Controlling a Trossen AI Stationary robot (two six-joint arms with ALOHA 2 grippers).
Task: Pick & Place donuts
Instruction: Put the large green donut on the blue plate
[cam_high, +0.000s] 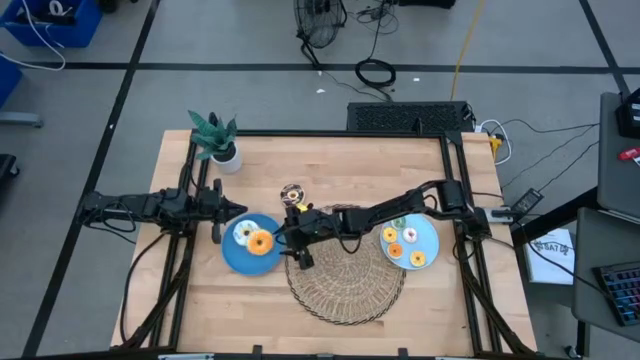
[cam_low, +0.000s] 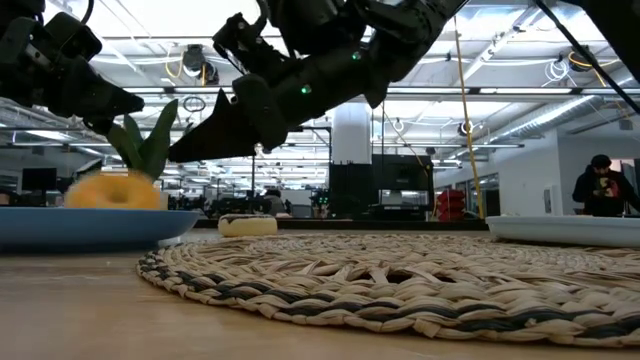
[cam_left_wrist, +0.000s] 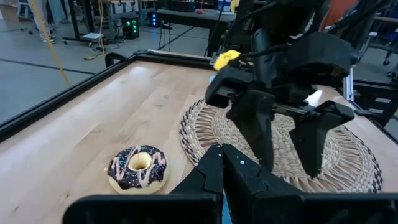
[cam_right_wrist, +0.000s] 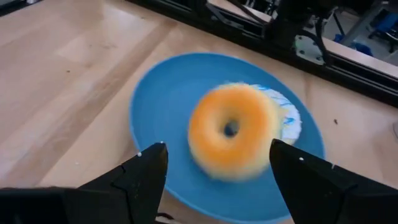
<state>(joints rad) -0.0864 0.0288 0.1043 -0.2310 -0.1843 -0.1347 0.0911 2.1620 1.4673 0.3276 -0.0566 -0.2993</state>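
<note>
An orange donut (cam_right_wrist: 231, 132) lies on the left blue plate (cam_right_wrist: 161, 93), leaning partly on a white-iced donut (cam_right_wrist: 287, 118); both also show in the high view (cam_high: 260, 242). My right gripper (cam_right_wrist: 217, 158) hangs open just above the orange donut, one finger on either side, touching nothing. In the low view the orange donut (cam_low: 112, 190) sits on the plate below and left of the right gripper (cam_low: 225, 130). A chocolate-iced donut (cam_left_wrist: 138, 168) lies flat on the bare table. My left gripper (cam_left_wrist: 222, 163) waits shut near the plate's left side. Several small donuts lie on the right blue plate (cam_high: 430, 240).
The round woven wicker mat (cam_high: 345, 268) lies between the two plates, under my right arm. A potted plant (cam_high: 215, 140) stands at the far left corner. A black frame runs along the table's edges (cam_high: 455, 160). A person (cam_low: 600, 185) stands in the room beyond.
</note>
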